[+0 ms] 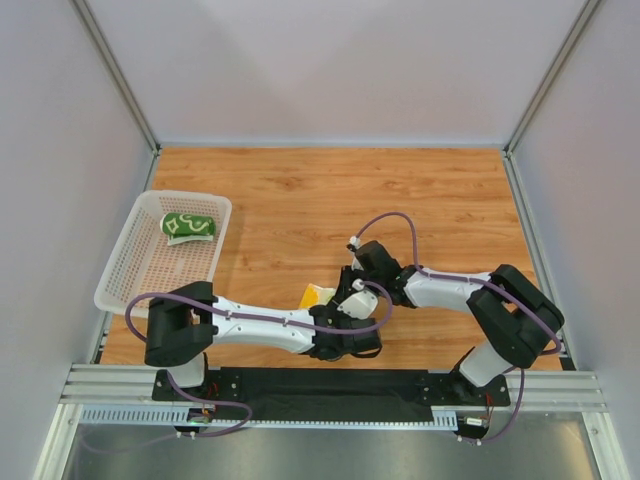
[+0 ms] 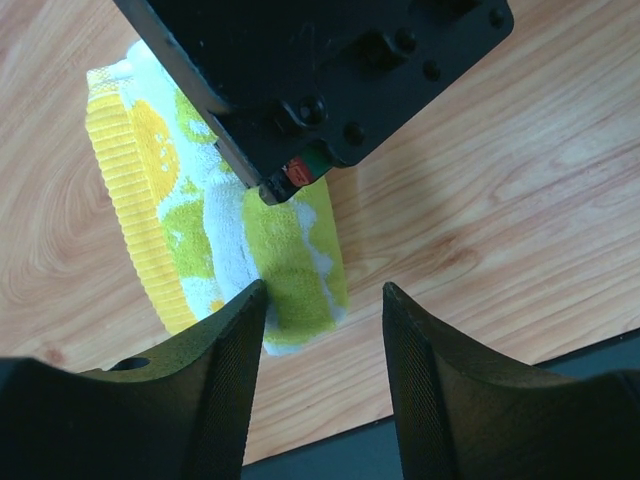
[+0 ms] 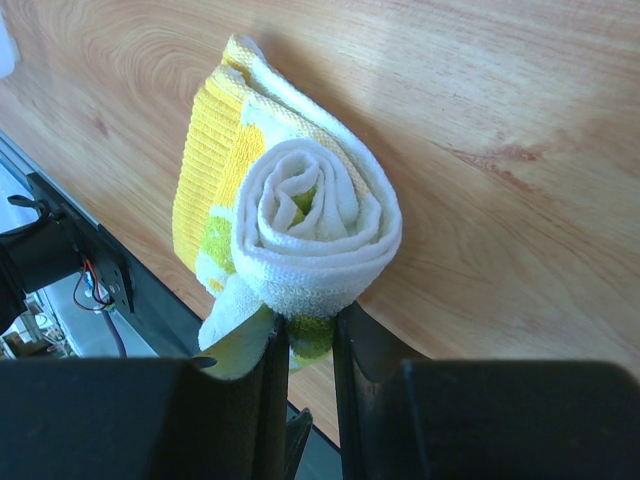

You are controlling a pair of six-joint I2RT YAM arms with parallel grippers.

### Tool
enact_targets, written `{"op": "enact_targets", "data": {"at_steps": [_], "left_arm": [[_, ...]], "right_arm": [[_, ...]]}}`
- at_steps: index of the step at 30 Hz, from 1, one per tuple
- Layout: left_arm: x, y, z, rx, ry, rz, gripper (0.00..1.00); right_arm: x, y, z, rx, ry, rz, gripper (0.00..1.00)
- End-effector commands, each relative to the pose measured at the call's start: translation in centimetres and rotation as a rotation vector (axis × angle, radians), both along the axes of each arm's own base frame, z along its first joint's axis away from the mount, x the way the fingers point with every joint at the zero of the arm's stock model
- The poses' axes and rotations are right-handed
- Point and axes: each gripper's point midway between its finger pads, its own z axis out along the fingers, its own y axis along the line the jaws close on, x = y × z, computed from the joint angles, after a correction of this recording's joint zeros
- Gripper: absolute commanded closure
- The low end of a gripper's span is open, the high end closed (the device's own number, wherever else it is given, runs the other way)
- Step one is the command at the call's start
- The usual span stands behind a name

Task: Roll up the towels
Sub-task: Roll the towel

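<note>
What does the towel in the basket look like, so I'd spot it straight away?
On the left side of the wooden table sits a white perforated basket. Near its far end lies the dark green towel, rolled up, with a white pattern. The yellow towel, by contrast, lies outside the basket on the wood.

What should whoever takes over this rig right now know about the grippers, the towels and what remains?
The left gripper is open and holds nothing; its fingers sit low at the edge of the yellow towel.
The right gripper is shut on the yellow towel, at the coiled end.
The green towel lies rolled in the white basket.
The yellow towel is on the table under the grippers, partly rolled, with a flat tail.
Done: the green towel.
Left: finish rolling the yellow towel. It probably goes into the basket afterwards.
</note>
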Motion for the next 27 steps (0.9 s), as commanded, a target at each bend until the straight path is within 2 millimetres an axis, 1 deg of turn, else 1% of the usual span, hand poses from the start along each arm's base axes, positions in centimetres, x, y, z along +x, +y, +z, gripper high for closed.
{"op": "enact_targets", "data": {"at_steps": [1, 7, 15, 19, 21, 22, 24, 25, 27], "left_arm": [[0.3, 0.1, -0.6, -0.002, 0.001, 0.010, 0.43], [0.4, 1.9, -2.6, 0.045, 0.013, 0.054, 0.43], [0.5, 3.7, -3.9, 0.067, 0.024, 0.090, 0.40], [0.2, 5.0, -4.9, 0.081, 0.041, 0.106, 0.41], [0.2, 5.5, -5.3, 0.082, 0.047, 0.130, 0.47], [0.1, 6.2, -5.6, 0.098, 0.049, 0.140, 0.55], [0.2, 6.8, -6.0, 0.105, 0.052, 0.170, 0.63], [0.1, 7.3, -6.4, 0.114, 0.060, 0.176, 0.69], [0.1, 7.9, -6.7, 0.122, 0.065, 0.189, 0.75]], "right_arm": [[0.2, 0.3, 0.7, -0.007, -0.021, 0.014, 0.95], [0.0, 0.3, 0.5, -0.011, -0.013, 0.018, 0.95], [0.0, 0.6, 0.1, -0.020, 0.000, 0.032, 0.95], [0.1, 0.6, -0.1, -0.034, 0.004, 0.041, 0.95], [0.2, 0.6, -0.1, -0.041, 0.008, 0.043, 0.95], [0.3, 0.5, -0.1, -0.046, 0.003, 0.047, 0.94], [0.5, 0.6, -0.2, -0.058, 0.007, 0.050, 0.93], [0.5, 0.6, -0.3, -0.066, 0.007, 0.058, 0.91], [0.9, 0.6, -0.4, -0.075, 0.011, 0.056, 0.85]]}}
